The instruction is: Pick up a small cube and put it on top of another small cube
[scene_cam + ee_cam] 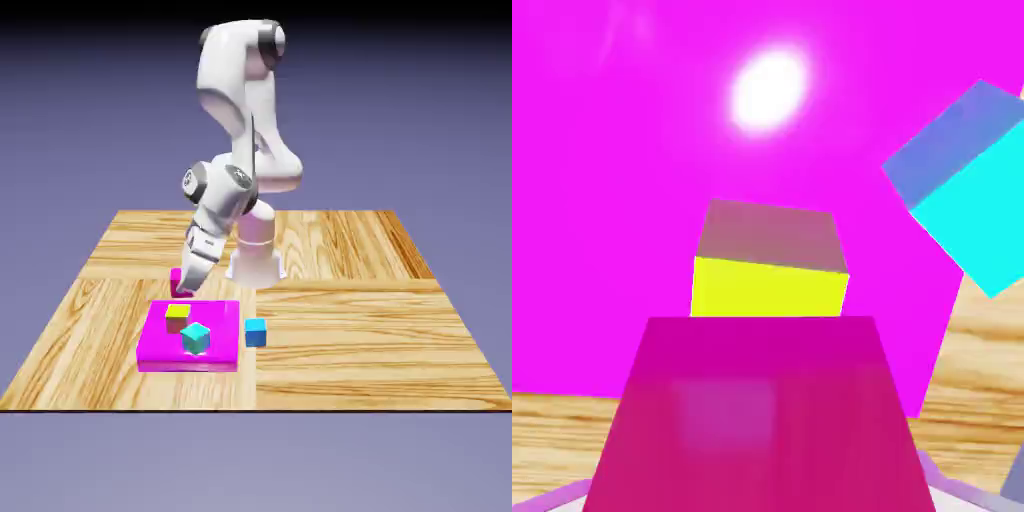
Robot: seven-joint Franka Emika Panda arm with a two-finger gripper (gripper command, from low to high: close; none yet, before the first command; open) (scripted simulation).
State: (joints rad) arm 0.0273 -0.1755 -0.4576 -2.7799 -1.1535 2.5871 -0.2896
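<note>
Magenta-red cube held between your jaws, seen in the exterior view just behind the far edge of the flat magenta slab, toward the exterior view's left. Your gripper hangs at the end of the white arm, tilted down over that edge; whether the cube sits clear of the worktop you cannot tell from this view. In the hand view the same magenta-red cube fills the lower middle of the picture, large and close, and hides both finger tips, which marks it as gripped between them. On the slab, the yellow-topped cube stands near the far edge, just in front of the held cube; in the hand view the yellow-topped cube appears directly above the held cube, showing one yellow face and one brownish face. A teal-green cube rests on the slab beside it, turned at an angle and nearer the camera; the hand view shows this teal-green cube at the upper right. A blue cube stands on the worktop just off the slab's edge on the exterior view's right. The slab fills most of the hand view, with a bright highlight near the top.
</note>
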